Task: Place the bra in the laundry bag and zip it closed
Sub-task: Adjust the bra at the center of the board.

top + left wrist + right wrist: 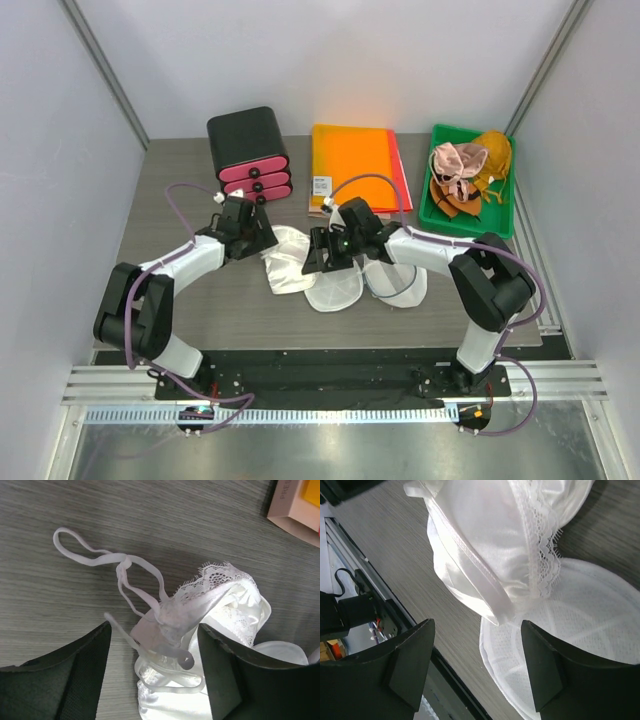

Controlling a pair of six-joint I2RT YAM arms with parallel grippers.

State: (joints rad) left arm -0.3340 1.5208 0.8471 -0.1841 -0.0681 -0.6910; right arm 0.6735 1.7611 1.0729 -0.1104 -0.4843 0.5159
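surface: grey wood-grain table point(180, 200), matte, with a black base plate and aluminium rail point(320, 385) along the near edge
room: plain white walls point(300, 60) on three sides, metal posts point(110, 70) in the back corners
back row: black box with pink drawer fronts point(247, 140) at the left, orange folders point(350, 155) in the middle, green tray point(432, 205) with pink and mustard garments point(465, 170) at the right
laundry bag point(335, 290): mid-table, just in front of the folders. It lies unzipped and flat, the two round mesh halves side by side. Long axis runs left-right across the table; ribs show in the right wrist view.
bra point(285, 262): white satin with lace trim, bunched on the table just left of the bag. One cup edge overlaps the rim of the bag's left half, the rest is outside. The lump's long axis runs roughly near-far, slightly skewed.
straps point(75, 552): loose loops on the table, trailing off the lace end away from the bag
left gripper point(154, 630): over the bra's strap end, jaws spread wide. Strap and lace sit in the gap and neither finger presses on them.
right gripper point(477, 625): over the seam where bra meets bag rim, jaws spread wide, nothing clamped
arms: both reach inward, wrists close together over the bra and bag
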